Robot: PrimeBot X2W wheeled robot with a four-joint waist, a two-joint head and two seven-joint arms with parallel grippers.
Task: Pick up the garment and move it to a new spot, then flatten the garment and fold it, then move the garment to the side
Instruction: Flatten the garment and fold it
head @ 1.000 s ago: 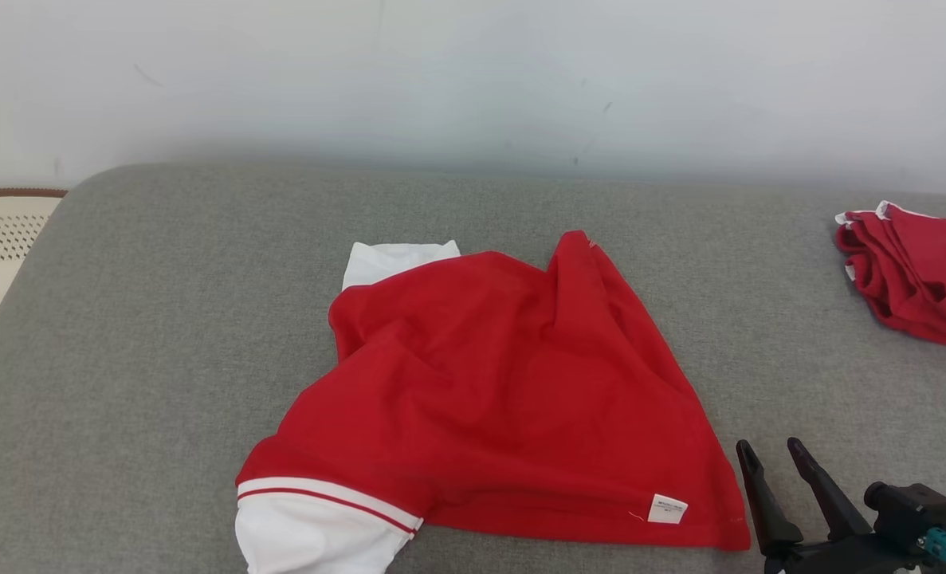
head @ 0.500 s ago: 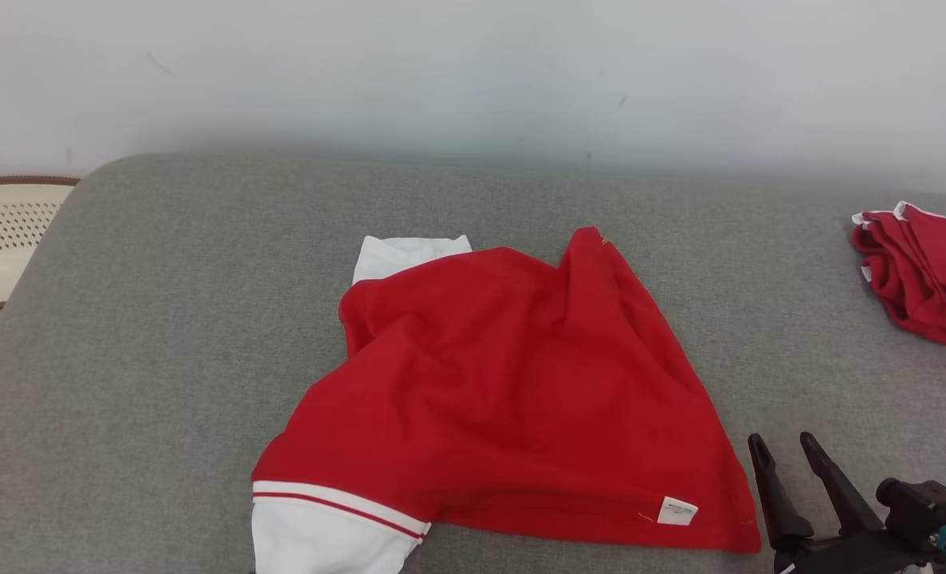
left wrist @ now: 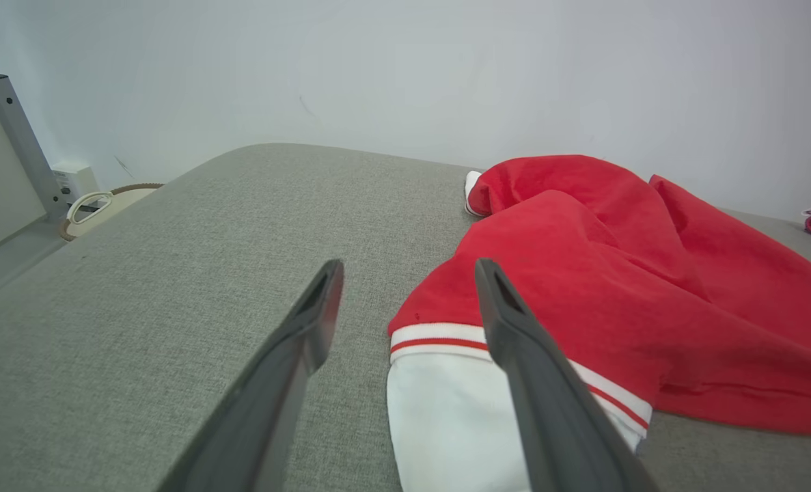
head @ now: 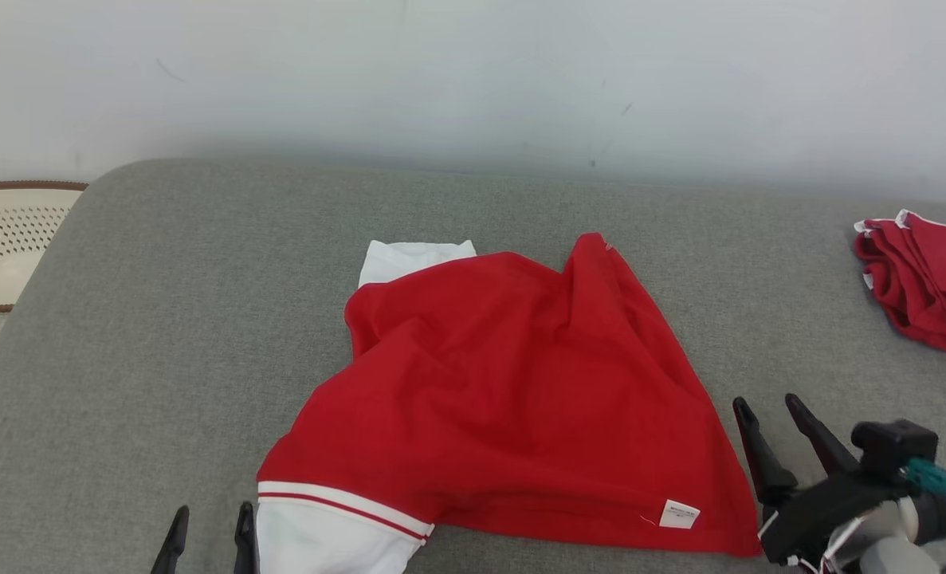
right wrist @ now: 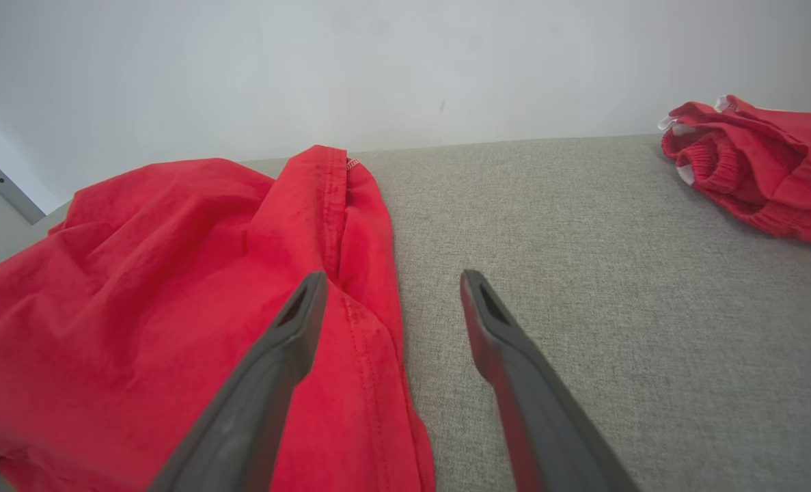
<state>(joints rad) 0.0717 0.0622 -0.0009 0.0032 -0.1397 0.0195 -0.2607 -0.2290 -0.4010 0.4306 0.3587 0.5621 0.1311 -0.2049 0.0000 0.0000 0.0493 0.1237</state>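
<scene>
Left fingers [head: 245, 542] and right fingers [head: 759, 456] gape beside garment [head: 504, 399], white label [head: 678, 514] illegible.

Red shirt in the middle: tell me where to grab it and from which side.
Likely the red shirt's near corners: white sleeve with the left gripper from the near left, tagged hem corner with the right gripper from the right. Both lie flat at the edge beside open grippers; the middle is bunched.

Bright, soft, even light fills all views, with faint shadows beneath the garment [head: 512, 383]. The wrist views bow at their edges; the near fingers [left wrist: 531, 383] look soft.
</scene>
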